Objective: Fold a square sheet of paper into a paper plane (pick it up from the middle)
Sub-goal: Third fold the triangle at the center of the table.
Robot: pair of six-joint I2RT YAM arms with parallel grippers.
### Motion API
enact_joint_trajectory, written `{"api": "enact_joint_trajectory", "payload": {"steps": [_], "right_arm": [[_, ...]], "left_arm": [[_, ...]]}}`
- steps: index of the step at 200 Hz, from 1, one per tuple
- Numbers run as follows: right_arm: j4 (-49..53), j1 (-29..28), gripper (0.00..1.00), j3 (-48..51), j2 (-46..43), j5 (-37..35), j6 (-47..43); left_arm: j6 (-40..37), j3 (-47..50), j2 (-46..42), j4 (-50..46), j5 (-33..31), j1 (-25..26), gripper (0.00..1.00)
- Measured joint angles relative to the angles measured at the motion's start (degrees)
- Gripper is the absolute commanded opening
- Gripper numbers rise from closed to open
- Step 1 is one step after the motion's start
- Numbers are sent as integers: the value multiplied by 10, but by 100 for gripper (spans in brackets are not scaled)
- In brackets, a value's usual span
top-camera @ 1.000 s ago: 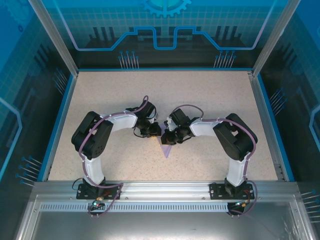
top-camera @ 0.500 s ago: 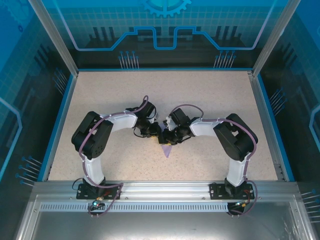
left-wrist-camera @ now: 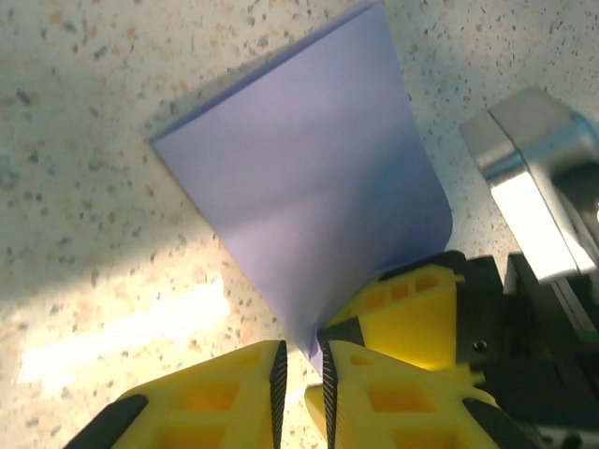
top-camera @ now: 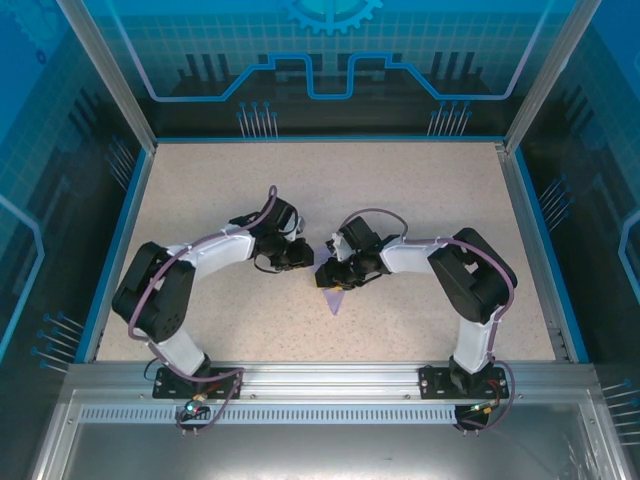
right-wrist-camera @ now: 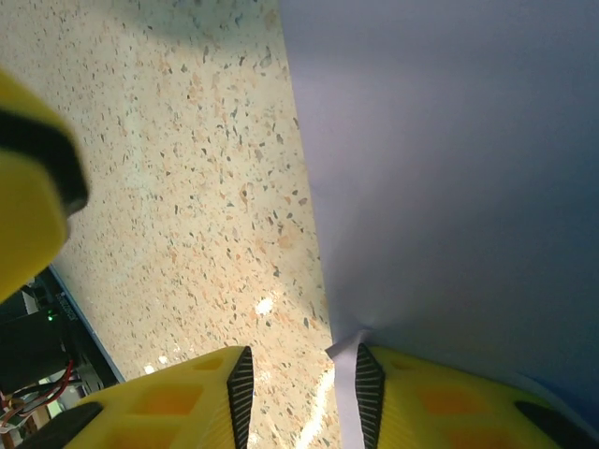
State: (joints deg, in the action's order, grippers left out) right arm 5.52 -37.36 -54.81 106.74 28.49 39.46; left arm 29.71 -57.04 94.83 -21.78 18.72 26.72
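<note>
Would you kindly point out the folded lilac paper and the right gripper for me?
Folded lilac paper (left-wrist-camera: pixel 316 187), left wrist view, middle of its upper face.
Right gripper (right-wrist-camera: pixel 301 369), right wrist view, midway between its fingertips.

Sheet of paper (left-wrist-camera: pixel 309 178): thin, smooth, matt lilac, no print; faint sheen where it curls.
Counter (top-camera: pixel 420 200): beige, stone-look speckle (fine grain, mostly matt, a few bright glare patches).
Right end effector (right-wrist-camera: pixel 301 374): yellow moulded plastic, semi-gloss; pads (right-wrist-camera: pixel 241 379) black, ribbed, rubbery-looking.
Left arm (top-camera: pixel 210 255): glossy white and black plastic shells.
Rail (top-camera: pixel 330 375) at the near edge: bare brushed metal.
Bracket (left-wrist-camera: pixel 524 187): polished metal, mirror-bright.
</note>
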Motion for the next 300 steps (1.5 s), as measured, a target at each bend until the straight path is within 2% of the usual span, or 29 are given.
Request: {"api": "enact_joint_trajectory", "payload": {"steps": [60,97,139,191,223,300], "right_arm": [[-1,0,22,5,0,-13,2],[0,0,16,6,1,-19,4],[-1,0,7,9,2,-25,5],[0,1,2,9,2,-25,5],[0,1,1,9,2,-25,4],[-4,3,0,11,2,-23,3]], "left_arm": [[59,113,-121,16,0,3,16],[83,153,-157,39,-4,34,12],[103,162,-139,89,-5,91,7],[109,156,-46,154,-7,146,3],[109,153,-16,182,-13,157,2],[109,154,-13,218,-26,158,2]]}}
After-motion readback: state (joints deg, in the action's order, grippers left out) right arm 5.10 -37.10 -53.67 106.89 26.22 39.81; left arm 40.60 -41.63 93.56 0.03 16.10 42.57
